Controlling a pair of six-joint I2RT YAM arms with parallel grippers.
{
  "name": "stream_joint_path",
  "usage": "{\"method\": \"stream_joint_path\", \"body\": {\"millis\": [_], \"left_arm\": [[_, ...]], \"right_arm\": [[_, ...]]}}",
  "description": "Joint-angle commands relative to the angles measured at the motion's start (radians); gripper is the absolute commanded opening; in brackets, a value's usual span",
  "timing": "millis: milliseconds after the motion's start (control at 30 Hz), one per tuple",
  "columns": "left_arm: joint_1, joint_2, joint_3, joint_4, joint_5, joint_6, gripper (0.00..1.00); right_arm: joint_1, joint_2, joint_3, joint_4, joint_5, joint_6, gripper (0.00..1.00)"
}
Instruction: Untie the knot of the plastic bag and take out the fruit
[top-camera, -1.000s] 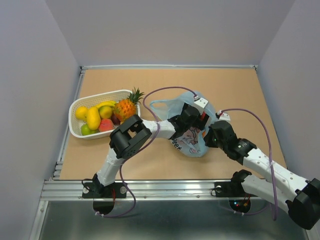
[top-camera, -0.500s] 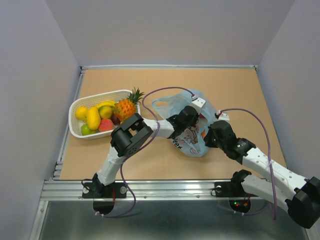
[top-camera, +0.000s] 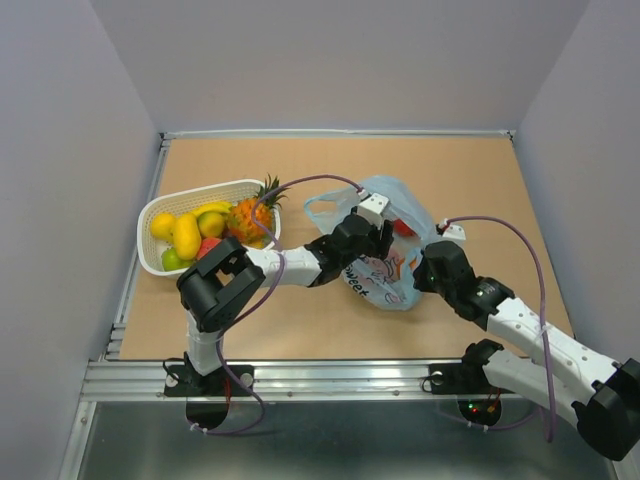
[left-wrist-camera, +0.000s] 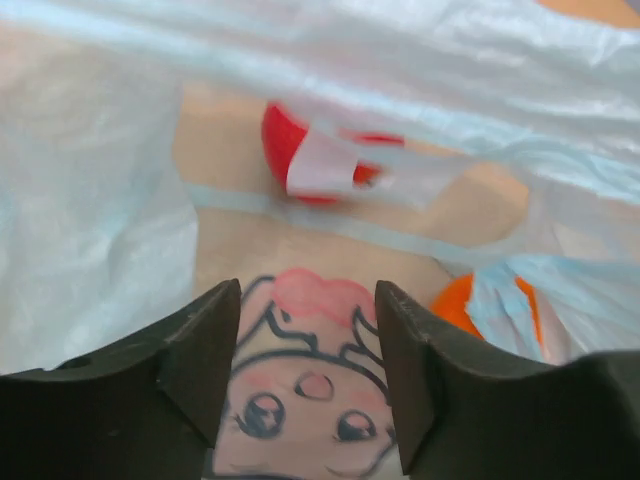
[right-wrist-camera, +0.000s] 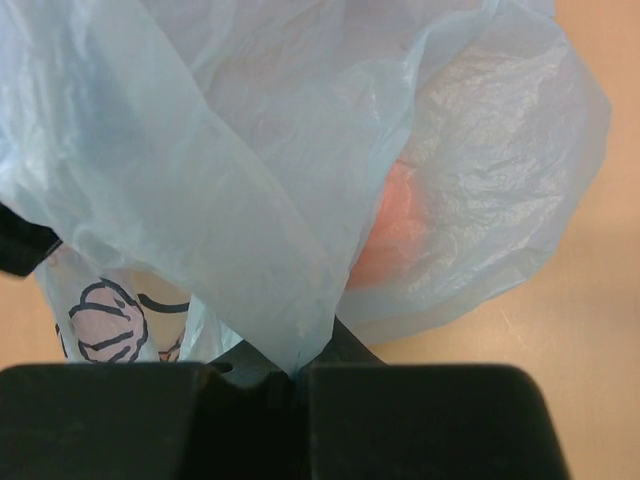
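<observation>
Bearing plastic bag (top-camera: 385, 282): tan, grey-walled tabletop (top-camera: 330, 160)

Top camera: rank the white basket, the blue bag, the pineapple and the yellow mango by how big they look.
1. white basket and plastic bag: about alike, and the bag is partly covered, so I won't rank them
2. pineapple
3. yellow mango

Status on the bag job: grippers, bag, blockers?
Left gripper open, empty, over cartoon print. Right gripper shut on thin light-blue plastic bag. Round red fruit and orange fruit inside. Film strip crosses the red one.
</observation>
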Motion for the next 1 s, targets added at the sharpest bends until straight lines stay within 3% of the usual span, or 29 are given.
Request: {"method": "stream_joint_path", "body": {"millis": [0, 167, 333, 567, 967], "left_arm": [[-0.019, -0.093, -0.067, 0.039, 0.053, -0.091, 0.74], [-0.08, -0.136, -0.102, 0.038, 0.075, -0.113, 0.91], [-0.123, -0.107, -0.082, 0.029, 0.078, -0.116, 0.97], [-0.146, -0.058, -0.033, 0.023, 0.065, -0.114, 0.98], [-0.149, 0.025, 0.054, -0.031, 0.013, -0.111, 0.99]], "right_arm": [[-0.005, -0.018, 0.065, -0.02, 0.085, 0.014, 0.01], [-0.005, -0.038, 0.018, -0.057, 0.159, 0.147, 0.01], [-0.005, -0.071, -0.071, -0.066, 0.165, 0.325, 0.02], [-0.006, -0.101, -0.183, -0.064, 0.144, 0.505, 0.02], [-0.006, -0.047, -0.234, -0.014, 0.094, 0.55, 0.02]]}}
